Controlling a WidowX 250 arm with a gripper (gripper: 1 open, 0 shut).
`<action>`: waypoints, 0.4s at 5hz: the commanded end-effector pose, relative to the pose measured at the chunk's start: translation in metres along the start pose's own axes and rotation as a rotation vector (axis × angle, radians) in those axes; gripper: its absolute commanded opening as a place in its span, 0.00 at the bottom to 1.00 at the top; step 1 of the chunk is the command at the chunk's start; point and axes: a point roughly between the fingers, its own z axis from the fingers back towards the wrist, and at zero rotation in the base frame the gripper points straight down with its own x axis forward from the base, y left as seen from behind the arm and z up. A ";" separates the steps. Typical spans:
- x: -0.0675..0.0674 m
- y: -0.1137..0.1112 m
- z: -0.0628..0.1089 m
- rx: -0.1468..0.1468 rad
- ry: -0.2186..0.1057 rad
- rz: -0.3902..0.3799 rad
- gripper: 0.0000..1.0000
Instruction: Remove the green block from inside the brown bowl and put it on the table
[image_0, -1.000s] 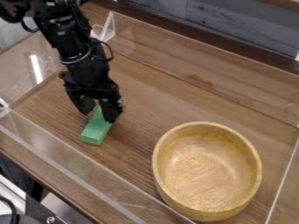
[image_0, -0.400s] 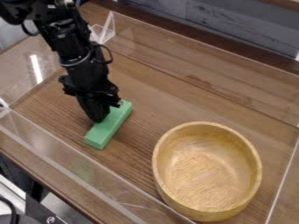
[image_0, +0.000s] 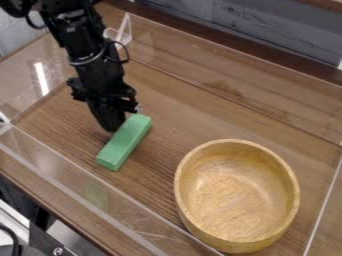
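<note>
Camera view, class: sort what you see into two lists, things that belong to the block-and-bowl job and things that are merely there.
Job things: green block, lying on the table; empty brown bowl; claw, shut.

Merely there: clear acrylic walls.

Arm (image_0: 74, 35): matte black with a silver-grey ring around the forearm, built from blocky jointed segments.
Cabling: thin black cable runs along the upper segments.
Wrist: squat black housing, wider than the links above.
Hand (image_0: 112, 120): black, 2 short tapered fingers, a small whitish mark on its right side.
</note>
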 end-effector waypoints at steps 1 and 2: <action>0.016 0.001 0.013 0.017 -0.037 -0.016 1.00; 0.022 0.001 0.018 0.015 -0.033 -0.017 1.00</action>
